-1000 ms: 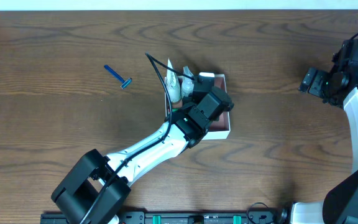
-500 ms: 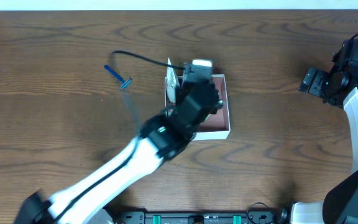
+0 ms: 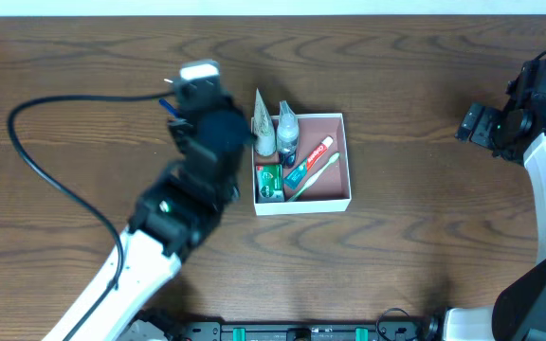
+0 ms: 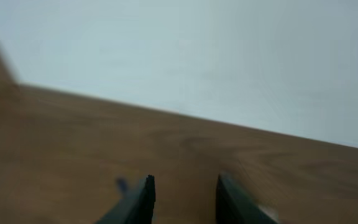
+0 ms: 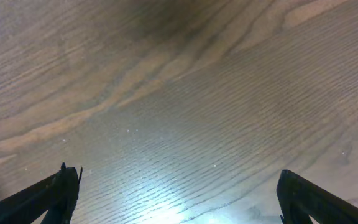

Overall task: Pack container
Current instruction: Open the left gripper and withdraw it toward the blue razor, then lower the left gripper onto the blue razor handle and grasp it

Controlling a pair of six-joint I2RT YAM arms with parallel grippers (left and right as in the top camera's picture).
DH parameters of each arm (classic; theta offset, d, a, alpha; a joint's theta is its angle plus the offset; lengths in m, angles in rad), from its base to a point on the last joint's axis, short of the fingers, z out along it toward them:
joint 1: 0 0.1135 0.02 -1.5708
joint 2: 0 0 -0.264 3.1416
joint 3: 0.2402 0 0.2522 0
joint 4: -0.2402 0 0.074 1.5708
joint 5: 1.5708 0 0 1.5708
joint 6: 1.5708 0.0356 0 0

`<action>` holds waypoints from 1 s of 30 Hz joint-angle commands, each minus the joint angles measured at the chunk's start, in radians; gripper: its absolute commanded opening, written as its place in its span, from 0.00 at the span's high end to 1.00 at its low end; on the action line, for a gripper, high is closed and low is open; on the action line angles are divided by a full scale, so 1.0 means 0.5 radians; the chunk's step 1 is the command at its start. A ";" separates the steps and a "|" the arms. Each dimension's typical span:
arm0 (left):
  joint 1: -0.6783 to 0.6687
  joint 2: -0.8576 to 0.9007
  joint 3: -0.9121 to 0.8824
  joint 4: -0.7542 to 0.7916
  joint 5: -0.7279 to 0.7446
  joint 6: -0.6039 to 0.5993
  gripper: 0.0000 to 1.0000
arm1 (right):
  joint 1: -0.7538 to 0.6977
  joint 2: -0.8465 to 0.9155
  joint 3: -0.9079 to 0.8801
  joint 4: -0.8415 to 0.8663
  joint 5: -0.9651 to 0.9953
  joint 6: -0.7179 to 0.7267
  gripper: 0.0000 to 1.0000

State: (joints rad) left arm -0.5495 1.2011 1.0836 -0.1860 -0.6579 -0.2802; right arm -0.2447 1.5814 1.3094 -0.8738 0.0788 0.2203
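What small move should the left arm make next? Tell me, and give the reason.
Probably lower the left pincer onto the small blue item peeking out beside it on the table. The pincer looks open and empty, that item lies outside the container, and other toiletries are already inside. Wrist view is blurred, so alignment is uncertain.

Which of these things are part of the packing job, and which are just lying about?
Job: container, holding toothpaste, toothbrush, green soap box, white tube, small bottle; left gripper, open, beside it.
Lying about: right gripper, open over the table.
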 commanded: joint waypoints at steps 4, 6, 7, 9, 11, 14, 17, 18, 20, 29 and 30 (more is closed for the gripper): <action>0.510 0.294 0.033 -0.058 0.462 -0.051 0.63 | -0.009 0.015 -0.002 -0.002 0.006 0.022 0.01; 0.663 0.390 0.033 -0.081 0.648 -0.143 0.63 | -0.009 0.015 -0.002 -0.002 0.006 0.022 0.01; 0.720 0.431 0.033 -0.082 0.735 -0.153 0.63 | -0.009 0.015 -0.002 -0.002 0.006 0.022 0.01; 0.827 0.517 0.033 -0.082 0.903 -0.154 0.64 | -0.009 0.015 -0.002 -0.002 0.006 0.022 0.01; 0.907 0.602 0.033 -0.082 0.992 -0.153 0.63 | -0.009 0.015 -0.002 -0.002 0.007 0.022 0.01; 0.980 0.718 0.033 -0.082 1.033 -0.153 0.63 | -0.009 0.015 -0.002 -0.002 0.006 0.022 0.01; 1.022 0.825 0.033 -0.074 1.033 -0.152 0.64 | -0.009 0.015 -0.002 -0.002 0.006 0.021 0.01; 1.028 0.858 0.033 -0.068 1.033 -0.151 0.64 | -0.009 0.015 -0.002 -0.002 0.006 0.022 0.01; 1.029 0.913 0.033 -0.050 1.034 -0.144 0.63 | -0.009 0.015 -0.002 -0.002 0.006 0.022 0.01; 1.029 1.165 0.033 0.242 1.084 -0.146 0.63 | -0.009 0.015 -0.002 -0.002 0.006 0.022 0.01; 1.029 1.196 0.033 0.280 1.084 -0.146 0.63 | -0.009 0.015 -0.002 -0.002 0.006 0.022 0.01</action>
State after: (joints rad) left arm -0.0391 1.7626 1.0836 -0.0689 -0.1268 -0.3439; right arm -0.2447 1.5814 1.3094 -0.8738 0.0788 0.2203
